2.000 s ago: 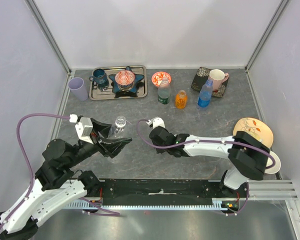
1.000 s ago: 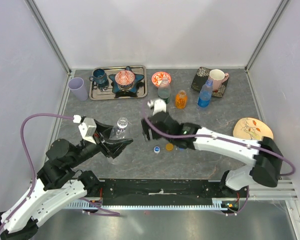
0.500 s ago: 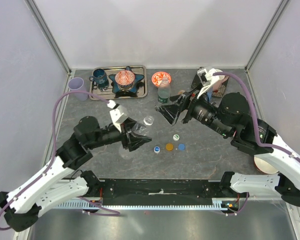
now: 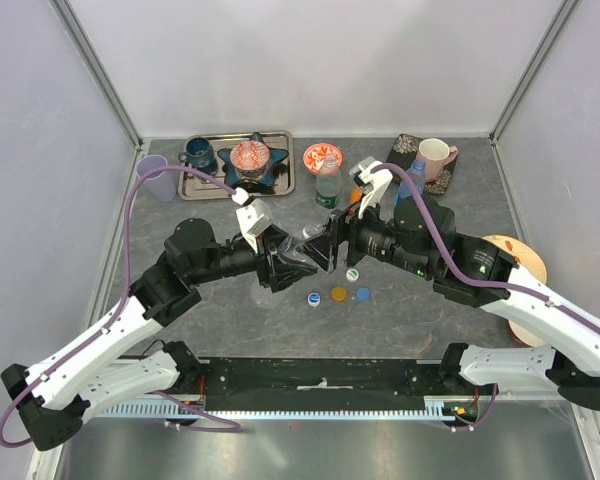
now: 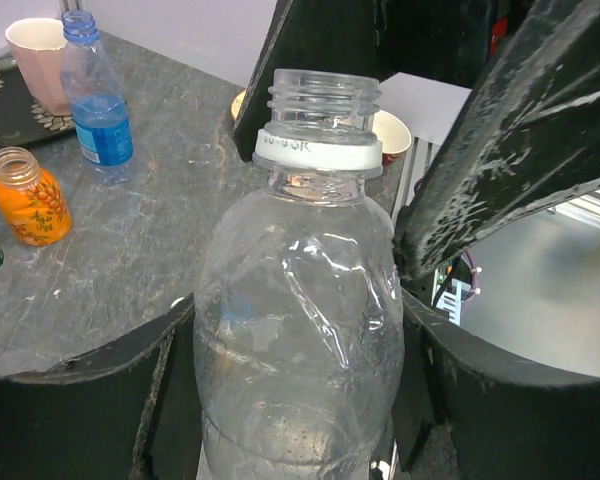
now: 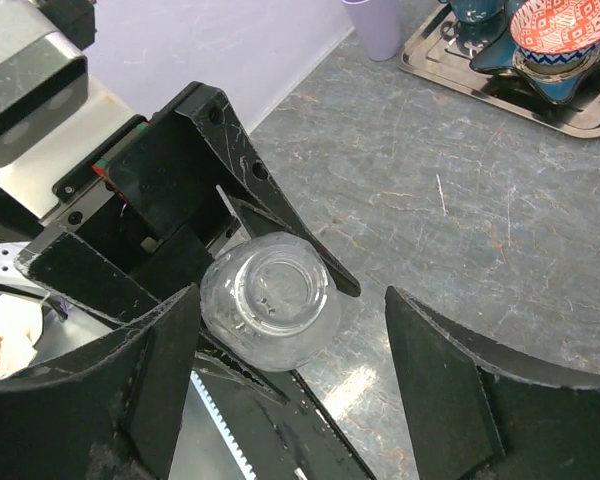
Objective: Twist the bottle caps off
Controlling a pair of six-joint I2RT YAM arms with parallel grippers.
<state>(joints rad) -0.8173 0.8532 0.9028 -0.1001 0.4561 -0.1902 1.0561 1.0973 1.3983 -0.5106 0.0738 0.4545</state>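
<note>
Held off the table, a capless clear bottle [image 5: 300, 300] is clamped in the left gripper [image 4: 288, 262]. The right gripper [image 6: 290, 295], farther back from the bottle moments ago, now faces its bare mouth with fingers spread wide either side. Four bottle caps [image 4: 338, 294] lie just beneath the bottle, so the unscrewing looks finished.

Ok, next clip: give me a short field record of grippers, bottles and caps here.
left gripper: shut on the clear bottle, tilted toward the right arm
right gripper: open, fingers flanking that bottle's mouth
clear bottle: cap off
bottle caps: four, loose on the table
orange bottle, blue bottle: standing at the rear, uncapped
</note>
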